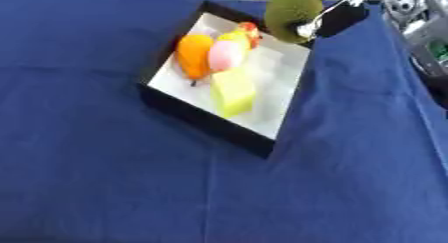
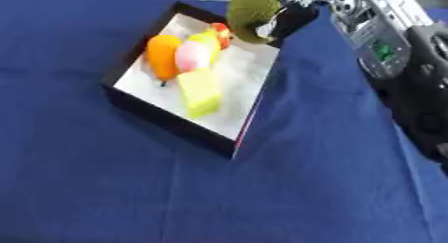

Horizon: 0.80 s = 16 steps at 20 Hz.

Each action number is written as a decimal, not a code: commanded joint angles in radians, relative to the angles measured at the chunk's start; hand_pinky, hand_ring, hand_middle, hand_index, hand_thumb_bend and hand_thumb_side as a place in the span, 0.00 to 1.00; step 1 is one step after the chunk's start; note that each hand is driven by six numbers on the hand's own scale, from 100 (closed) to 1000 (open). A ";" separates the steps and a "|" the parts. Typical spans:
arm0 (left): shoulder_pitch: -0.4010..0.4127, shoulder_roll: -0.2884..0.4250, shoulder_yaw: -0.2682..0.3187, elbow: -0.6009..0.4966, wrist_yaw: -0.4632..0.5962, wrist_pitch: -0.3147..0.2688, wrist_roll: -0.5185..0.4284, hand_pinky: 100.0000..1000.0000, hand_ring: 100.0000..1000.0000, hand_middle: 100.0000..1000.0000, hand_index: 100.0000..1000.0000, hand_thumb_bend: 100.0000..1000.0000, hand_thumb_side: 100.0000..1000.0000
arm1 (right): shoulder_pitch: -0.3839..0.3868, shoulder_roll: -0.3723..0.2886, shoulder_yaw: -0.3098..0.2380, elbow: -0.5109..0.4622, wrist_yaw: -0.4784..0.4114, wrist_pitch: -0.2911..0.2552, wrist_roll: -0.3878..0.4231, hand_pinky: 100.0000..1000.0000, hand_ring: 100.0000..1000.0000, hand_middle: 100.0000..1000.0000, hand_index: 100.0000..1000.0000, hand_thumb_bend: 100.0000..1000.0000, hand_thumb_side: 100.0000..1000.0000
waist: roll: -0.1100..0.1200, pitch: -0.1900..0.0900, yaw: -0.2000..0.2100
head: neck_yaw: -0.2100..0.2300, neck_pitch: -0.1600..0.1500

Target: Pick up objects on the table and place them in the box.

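Left eye view: nearest lies the blue cloth (image 1: 131, 187), then the box (image 1: 206, 121) holding a yellow block (image 1: 233, 92), an orange fruit (image 1: 193, 54) and a pink one (image 1: 226, 55). At the box's far right corner the right hand (image 1: 337, 19), fingers curled round a green spiky fruit (image 1: 290, 9), holds it above the rim; the box lies down-left of it. Left hand unseen

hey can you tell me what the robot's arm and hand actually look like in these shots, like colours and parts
Only the right arm shows, entering from the upper right corner. It is silver-grey metal with round joint housings and boxy panels, one carrying a small green mark. Lower down, a bulky rounded black section fills the right edge. The right hand is black with a thin pale, silvery strip along it. The left arm and hand are out of view.
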 commanded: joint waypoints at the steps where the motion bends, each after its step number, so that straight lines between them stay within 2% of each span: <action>1: -0.014 0.024 0.003 -0.015 -0.001 -0.001 -0.003 0.70 0.76 0.86 0.84 0.09 0.68 | -0.009 0.010 0.007 0.023 0.032 -0.006 0.004 0.76 0.58 0.38 0.55 0.38 0.24 | -0.001 -0.036 0.002 | -0.003 -0.012; 2: -0.015 0.024 0.003 -0.015 -0.001 -0.001 -0.003 0.70 0.76 0.86 0.84 0.09 0.68 | -0.006 0.013 0.009 0.032 0.035 -0.003 0.004 0.78 0.64 0.49 0.68 0.39 0.30 | -0.001 -0.036 0.002 | -0.002 -0.011; 3: -0.015 0.024 0.003 -0.015 -0.001 -0.001 -0.003 0.70 0.76 0.86 0.84 0.09 0.68 | -0.003 0.013 0.010 0.038 0.043 -0.001 0.007 0.78 0.66 0.51 0.69 0.39 0.30 | -0.001 -0.036 0.002 | -0.002 -0.011; 4: -0.015 0.024 0.003 -0.015 -0.001 -0.001 -0.003 0.70 0.76 0.86 0.84 0.09 0.68 | 0.000 0.013 0.011 0.043 0.050 -0.003 0.014 0.82 0.74 0.60 0.79 0.38 0.30 | -0.001 -0.037 0.002 | -0.002 -0.010; 5: -0.014 0.024 0.003 -0.015 -0.001 -0.001 -0.003 0.70 0.76 0.86 0.84 0.09 0.68 | 0.002 0.012 0.010 0.046 0.053 -0.006 0.023 0.82 0.75 0.62 0.80 0.38 0.29 | -0.001 -0.037 0.001 | -0.001 -0.010; 6: -0.014 0.025 0.003 -0.015 -0.001 -0.001 -0.003 0.70 0.76 0.86 0.84 0.09 0.68 | 0.003 0.010 0.006 0.046 0.052 -0.010 0.030 0.85 0.79 0.71 0.85 0.38 0.26 | -0.001 -0.037 0.000 | -0.001 -0.009; 8: -0.013 0.026 0.003 -0.014 -0.001 -0.001 -0.003 0.70 0.76 0.86 0.84 0.09 0.68 | 0.007 0.005 -0.008 0.036 0.044 -0.012 0.032 0.86 0.81 0.74 0.86 0.37 0.21 | -0.001 -0.037 -0.001 | 0.001 -0.008; 10: -0.012 0.026 0.004 -0.014 -0.001 -0.001 -0.002 0.70 0.76 0.86 0.84 0.09 0.68 | 0.014 -0.005 -0.030 0.005 0.020 -0.001 0.012 0.86 0.79 0.73 0.86 0.37 0.16 | -0.001 -0.037 -0.002 | 0.002 -0.007; 11: -0.011 0.027 0.004 -0.014 -0.001 -0.001 -0.002 0.70 0.76 0.86 0.84 0.09 0.68 | 0.020 -0.014 -0.045 -0.022 0.002 0.013 -0.006 0.86 0.79 0.73 0.86 0.37 0.13 | -0.001 -0.037 -0.003 | 0.003 -0.007; 13: -0.010 0.028 0.006 -0.014 -0.001 -0.002 0.000 0.70 0.76 0.86 0.84 0.09 0.68 | 0.038 -0.034 -0.084 -0.094 -0.049 0.061 -0.058 0.87 0.78 0.71 0.86 0.36 0.03 | -0.001 -0.037 -0.006 | 0.006 -0.004; 14: -0.009 0.029 0.006 -0.014 -0.001 -0.002 0.000 0.70 0.76 0.86 0.84 0.09 0.68 | 0.049 -0.046 -0.105 -0.133 -0.081 0.089 -0.090 0.88 0.77 0.71 0.86 0.22 0.00 | -0.001 -0.037 -0.008 | 0.007 -0.003; 15: -0.008 0.030 0.007 -0.014 -0.002 -0.002 0.000 0.70 0.76 0.86 0.84 0.09 0.68 | 0.063 -0.060 -0.127 -0.180 -0.121 0.118 -0.127 0.88 0.77 0.70 0.86 0.15 0.00 | -0.001 -0.037 -0.010 | 0.009 -0.002; 16: -0.008 0.030 0.007 -0.014 -0.002 -0.002 0.001 0.70 0.76 0.86 0.84 0.09 0.68 | 0.079 -0.074 -0.145 -0.226 -0.166 0.146 -0.162 0.89 0.77 0.70 0.86 0.00 0.00 | -0.001 -0.037 -0.012 | 0.010 -0.002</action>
